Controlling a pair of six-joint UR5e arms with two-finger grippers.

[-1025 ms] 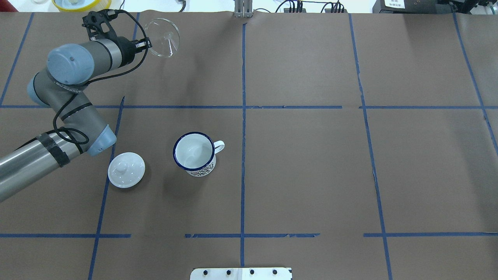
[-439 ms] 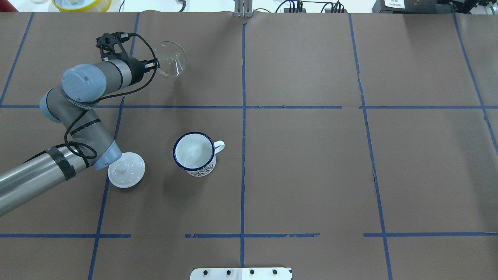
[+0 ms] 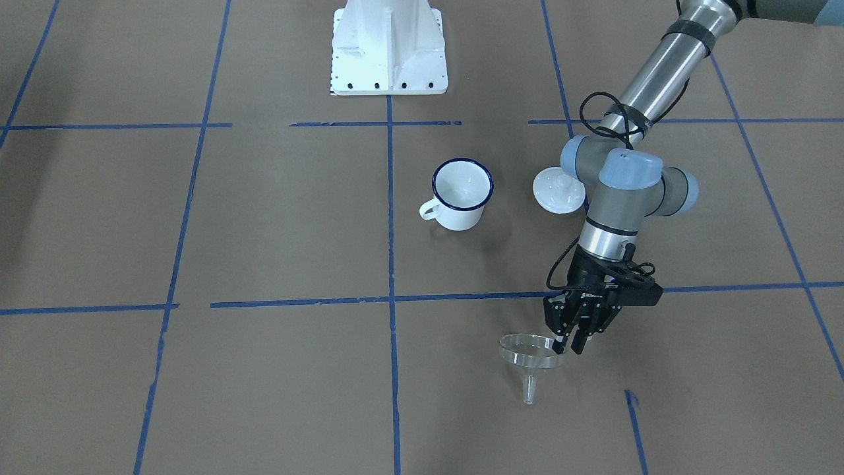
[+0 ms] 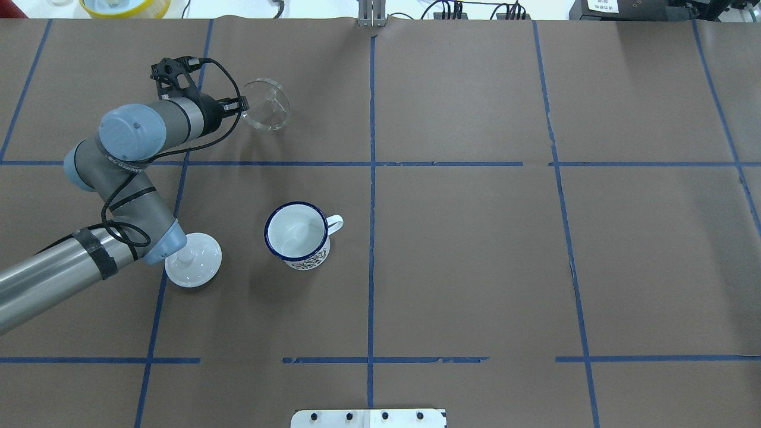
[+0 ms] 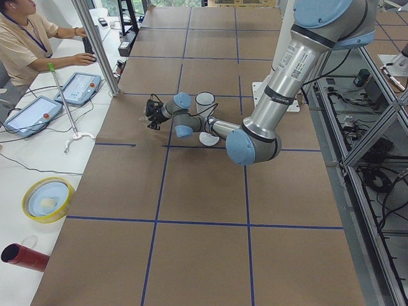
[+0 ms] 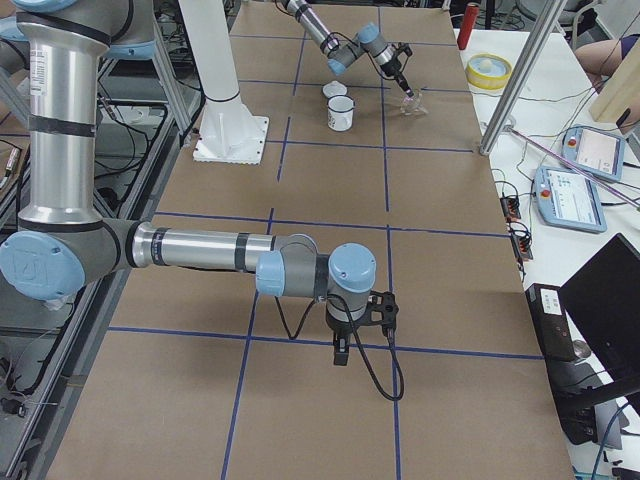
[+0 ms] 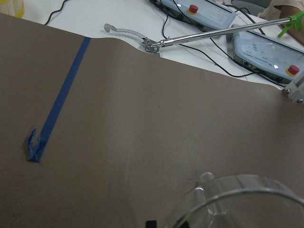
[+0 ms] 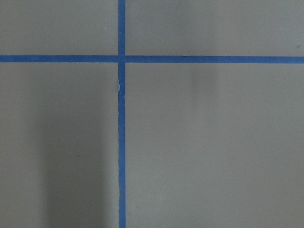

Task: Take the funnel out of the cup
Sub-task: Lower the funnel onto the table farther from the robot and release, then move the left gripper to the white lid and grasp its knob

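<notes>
1 cup (image 4: 296, 233), 1 funnel (image 4: 266, 105) well apart from cup, 1 lid (image 4: 199, 263) nr cup, 2 robot arms: L arm (image 4: 122, 129), R arm (image 6: 200, 248)

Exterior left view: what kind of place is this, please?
Most likely a robotics lab: a table marked with a blue tape grid, and an operator seated beside teach pendants.

silver tubes (image 4: 41, 279), pale blue joint caps (image 4: 132, 126), black tape (image 4: 95, 252), cable (image 4: 226, 72) and fingers (image 3: 581, 336).
</notes>
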